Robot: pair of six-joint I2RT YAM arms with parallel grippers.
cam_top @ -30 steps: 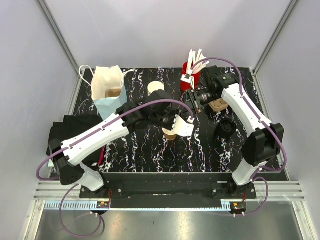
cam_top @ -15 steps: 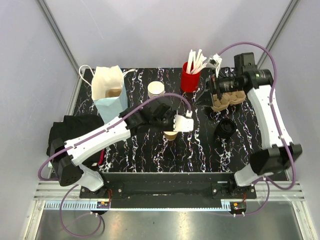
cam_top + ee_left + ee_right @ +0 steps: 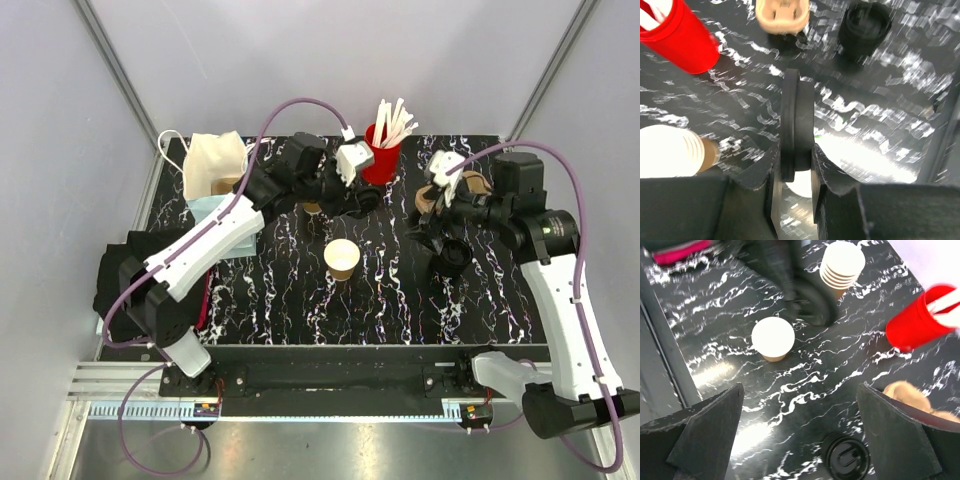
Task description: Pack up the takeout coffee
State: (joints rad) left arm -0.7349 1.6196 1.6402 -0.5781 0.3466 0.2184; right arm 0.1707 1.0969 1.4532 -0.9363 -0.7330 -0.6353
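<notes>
We saw the left fingers (image 3: pixel 832 175) pinching the lid (image 3: pixel 796 120) edge-on; the right fingers (image 3: pixel 705 425) gaped wide, holding nothing; the cup (image 3: pixel 342 258) stood open on the counter (image 3: pixel 280 300); we reckoned the lid needed levelling, centring over the rim, then pressing evenly.

The tabletop (image 3: pixel 300 300) is taken in whole by a fixed camera high behind the arm bases, facing down. Close wrist views are angled across it, the left facing right, the right facing left. The red cup (image 3: pixel 381 160) and stacked black lids (image 3: pixel 452 256) are shared by all three, the open paper cup (image 3: pixel 342 258) by the overhead and right-wrist views.
</notes>
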